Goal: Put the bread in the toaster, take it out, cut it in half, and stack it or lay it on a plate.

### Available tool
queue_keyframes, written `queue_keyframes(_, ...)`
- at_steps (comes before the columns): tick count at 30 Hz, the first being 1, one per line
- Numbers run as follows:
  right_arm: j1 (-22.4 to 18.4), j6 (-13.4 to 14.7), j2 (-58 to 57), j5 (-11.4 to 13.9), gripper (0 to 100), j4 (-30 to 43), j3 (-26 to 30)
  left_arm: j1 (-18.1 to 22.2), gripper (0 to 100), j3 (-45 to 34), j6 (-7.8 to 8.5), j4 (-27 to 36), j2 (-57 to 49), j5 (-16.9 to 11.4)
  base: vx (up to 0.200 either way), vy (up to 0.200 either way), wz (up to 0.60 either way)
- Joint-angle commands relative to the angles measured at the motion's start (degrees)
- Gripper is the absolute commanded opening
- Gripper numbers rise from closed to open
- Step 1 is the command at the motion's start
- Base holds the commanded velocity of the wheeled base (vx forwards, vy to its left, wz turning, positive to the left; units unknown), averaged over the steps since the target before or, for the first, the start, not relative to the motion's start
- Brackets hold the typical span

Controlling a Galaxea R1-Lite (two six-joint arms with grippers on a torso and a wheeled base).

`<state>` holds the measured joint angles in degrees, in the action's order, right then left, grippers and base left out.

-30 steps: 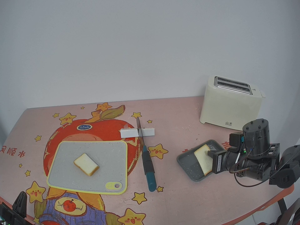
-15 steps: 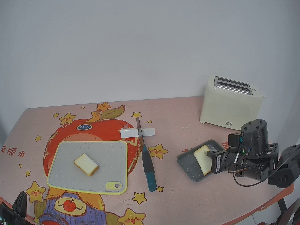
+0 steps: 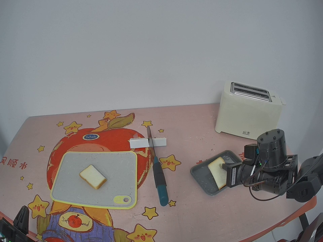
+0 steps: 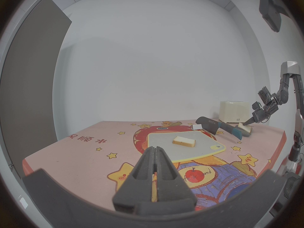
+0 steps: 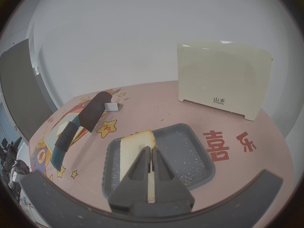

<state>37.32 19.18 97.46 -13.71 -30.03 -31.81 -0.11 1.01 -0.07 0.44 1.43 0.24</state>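
Board half [image 3: 93,176] flat, tray half [image 3: 218,172] tilted.
The pale, crusted board half lies on the grey board [image 3: 117,165]. The tray half leans in the dark tray [image 3: 200,173], pinched by the right gripper [image 3: 224,167]. The cream toaster [image 3: 249,113] stands upright just behind the tray. The teal-handled knife [image 3: 158,175] lies between board and tray, its blade across a white block [image 3: 139,143].

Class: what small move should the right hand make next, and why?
Probably open the right hand and let the bread piece settle in the grey tray: the hand is shut on it low inside the tray, and another piece waits on the cutting board.
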Motion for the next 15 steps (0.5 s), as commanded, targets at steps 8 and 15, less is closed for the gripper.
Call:
queue_keyframes(8, 0.04, -0.02, 0.09, 0.0, 0, -0.03, 0.08, 0.02, 0, -0.92, -0.01, 0.0, -0.02, -0.07, 0.0, 0.0, 0.0)
queue_keyframes(15, 0.04, -0.1, 0.01, 0.0, 0, -0.03, -0.01, 0.02, 0, -0.92, -0.01, 0.0, -0.02, 0.02, 0.0, 0.0, 0.0)
